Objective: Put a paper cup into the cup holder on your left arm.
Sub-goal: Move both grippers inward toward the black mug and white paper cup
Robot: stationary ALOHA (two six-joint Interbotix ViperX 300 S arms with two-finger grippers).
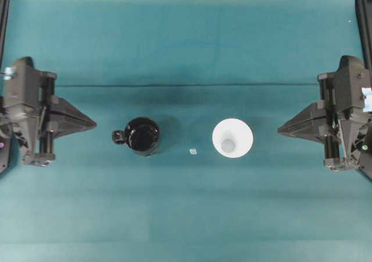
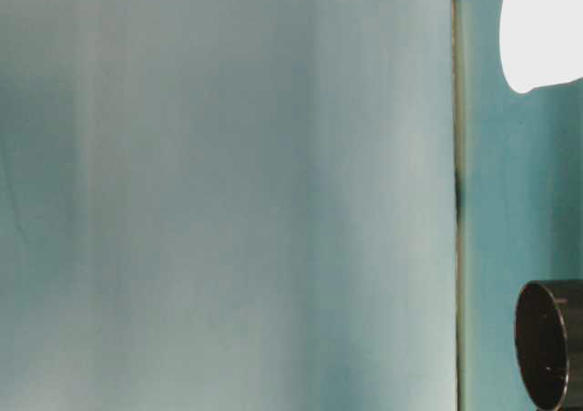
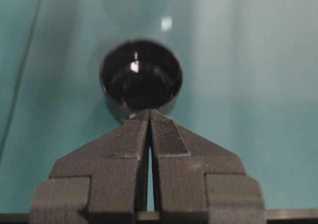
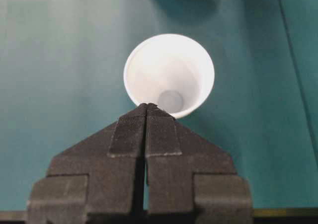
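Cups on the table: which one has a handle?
The black cup holder, left of the white paper cup; a small handle nub sticks out toward the left gripper.

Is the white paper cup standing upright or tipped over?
Upright. The paper cup shows its round open rim with the smaller base off-center inside, mouth facing up on the table.
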